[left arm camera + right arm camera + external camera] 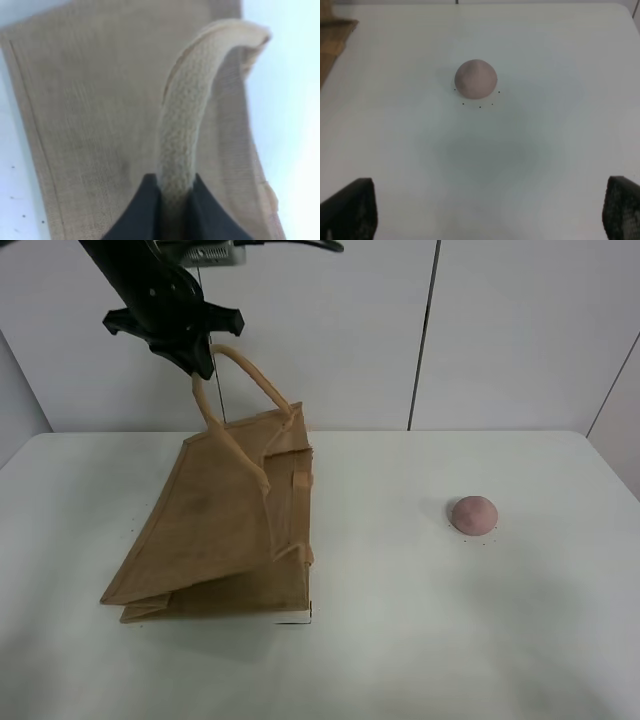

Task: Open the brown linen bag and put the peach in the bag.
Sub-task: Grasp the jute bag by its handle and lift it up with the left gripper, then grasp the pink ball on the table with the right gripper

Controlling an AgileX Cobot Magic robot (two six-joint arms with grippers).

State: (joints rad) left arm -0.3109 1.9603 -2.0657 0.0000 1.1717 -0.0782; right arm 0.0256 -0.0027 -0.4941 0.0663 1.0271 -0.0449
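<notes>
Left pincer (175, 197) pinches a rope handle (182, 120) of the tan-brown burlap bag (225, 530). Right pincer (485, 210), spread, faces the dusty-pink round peach (474, 514) near the right edge of the desk (400, 660).

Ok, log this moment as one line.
left tool: shut on handle | brown linen bag: tilted up, bottom on table | peach: on table, outside bag | right tool: open, apart from peach

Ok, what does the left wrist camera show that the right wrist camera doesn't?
Left wrist only: the left end effector shut on the rope handle. Right wrist only: the peach resting on the table, ahead of the open right end effector. Both: part of the brown linen bag and the white table.
</notes>
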